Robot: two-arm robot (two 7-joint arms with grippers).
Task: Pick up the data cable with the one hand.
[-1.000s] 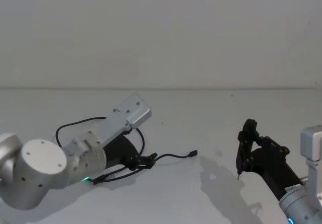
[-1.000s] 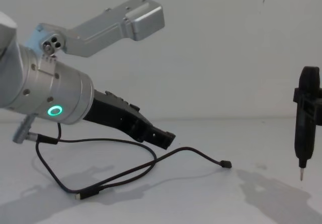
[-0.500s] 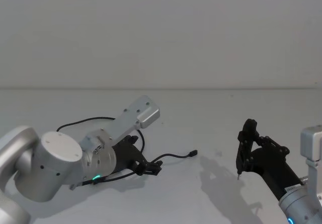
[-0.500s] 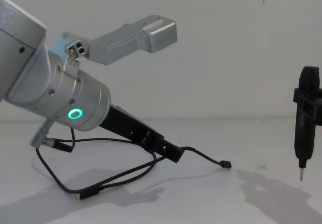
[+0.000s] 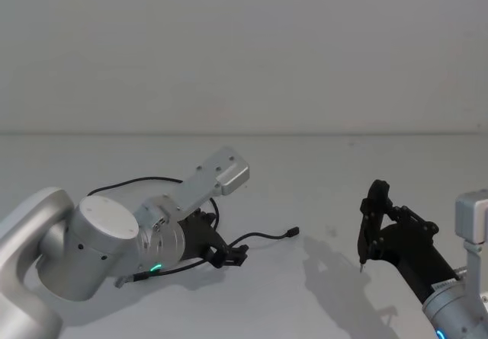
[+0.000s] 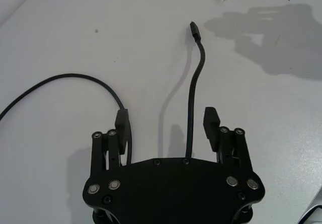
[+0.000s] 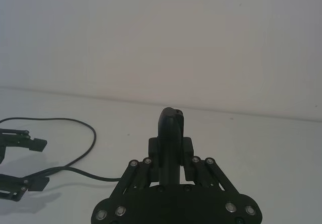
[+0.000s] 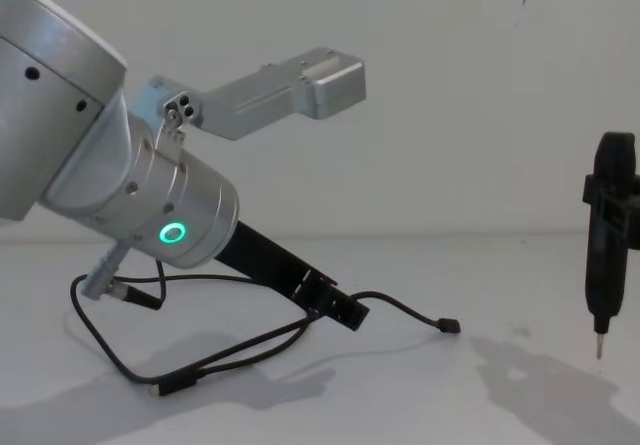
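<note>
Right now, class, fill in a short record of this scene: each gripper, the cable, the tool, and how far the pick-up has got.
left gripper: low at the table, open, fingers either side of the cable
cable: black, looped on the table, one stretch running between the fingers, plug lying free beyond them
right gripper: parked on the right, shut on a pen tool
pen tool: black, upright, thin metal tip down
pick-up: cable not yet clamped

free: table between data cable and pen-shaped tool | obstacle: cable loop beside left fingers
</note>
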